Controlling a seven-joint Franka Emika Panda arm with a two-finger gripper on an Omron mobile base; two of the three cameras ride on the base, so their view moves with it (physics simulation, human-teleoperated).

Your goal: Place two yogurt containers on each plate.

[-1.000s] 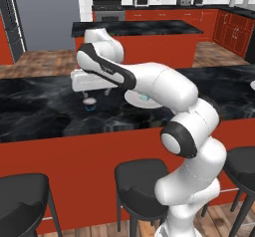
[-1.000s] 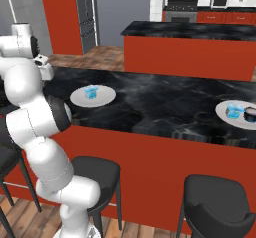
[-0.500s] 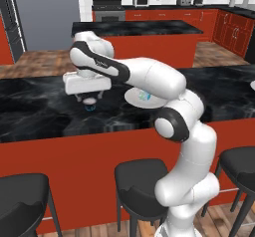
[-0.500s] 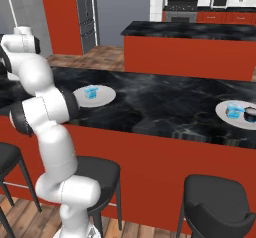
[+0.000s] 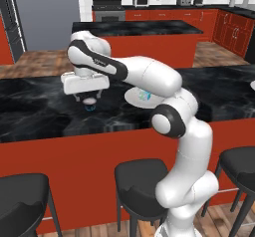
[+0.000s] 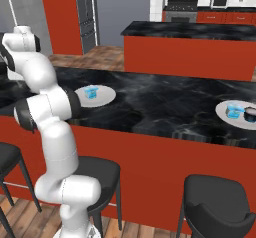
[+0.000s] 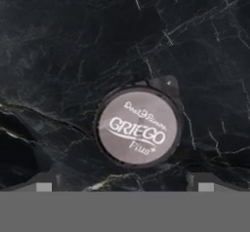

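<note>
A round yogurt container with a grey lid and darker blue base stands on the black counter. My gripper hangs straight above it, open, the fingertips on either side and nothing between them. To its right a plate holds one light blue yogurt container; the same plate and tub appear in the right base view. Far right, a second plate carries a light blue tub and a darker one.
The black marble counter runs across the front with black stools below it. A second island stands behind.
The arm has kept much the same bent pose. The hand stayed over the round tub, shifting slightly left. The jaws stayed open.
</note>
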